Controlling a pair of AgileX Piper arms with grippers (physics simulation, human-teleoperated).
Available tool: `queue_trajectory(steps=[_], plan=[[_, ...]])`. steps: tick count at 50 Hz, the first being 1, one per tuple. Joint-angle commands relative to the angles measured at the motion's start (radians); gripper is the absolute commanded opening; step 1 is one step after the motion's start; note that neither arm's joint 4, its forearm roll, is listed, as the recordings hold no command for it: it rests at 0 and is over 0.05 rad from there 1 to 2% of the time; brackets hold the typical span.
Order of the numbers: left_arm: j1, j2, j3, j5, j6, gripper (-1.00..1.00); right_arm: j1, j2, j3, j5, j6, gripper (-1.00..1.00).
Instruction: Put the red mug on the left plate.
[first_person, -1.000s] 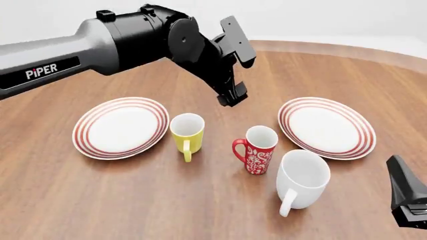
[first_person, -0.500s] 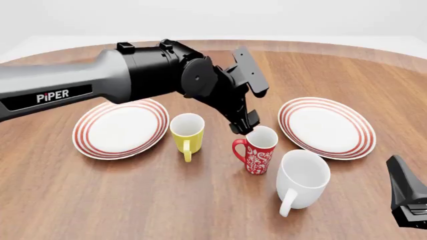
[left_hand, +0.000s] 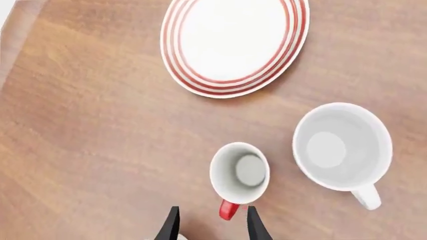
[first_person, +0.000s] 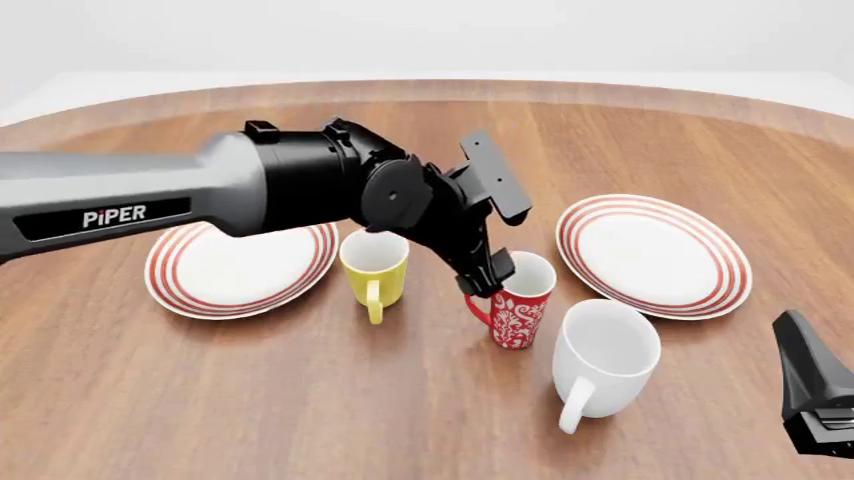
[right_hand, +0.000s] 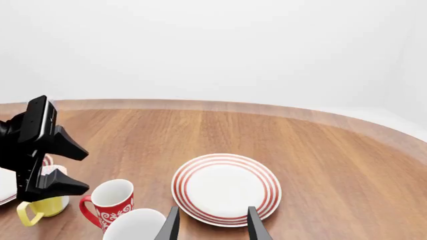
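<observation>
Left end effector (left_hand: 211, 227) spread at red mug (first_person: 518, 300); round wood table (first_person: 267, 400), white bkgd.

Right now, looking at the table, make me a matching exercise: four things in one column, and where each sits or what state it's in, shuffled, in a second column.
Things:
1. red mug
2. yellow mug
3. white mug
4. right gripper

Places or states:
A. nearest the camera in the front view, handle toward the camera
B. jaws open, nothing between them
C. right beside the left plate
D. left gripper down at its handle side

Pairs: 1-D, 2-C, 3-A, 4-B
</observation>
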Motion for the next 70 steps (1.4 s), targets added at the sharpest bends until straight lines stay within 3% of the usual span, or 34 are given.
queue_trajectory(steps=[1,50,70], plan=[[0.001,0.005,0.033,-0.032,-0.018,1.00,0.000,0.000,0.000,0.000,0.000,1.00],[0.000,0.056,0.164,-0.178,-0.069,1.00,0.000,0.000,0.000,0.000,0.000,1.00],[0.016,0.072,0.141,-0.204,-0.091,1.00,0.000,0.000,0.000,0.000,0.000,1.00]])
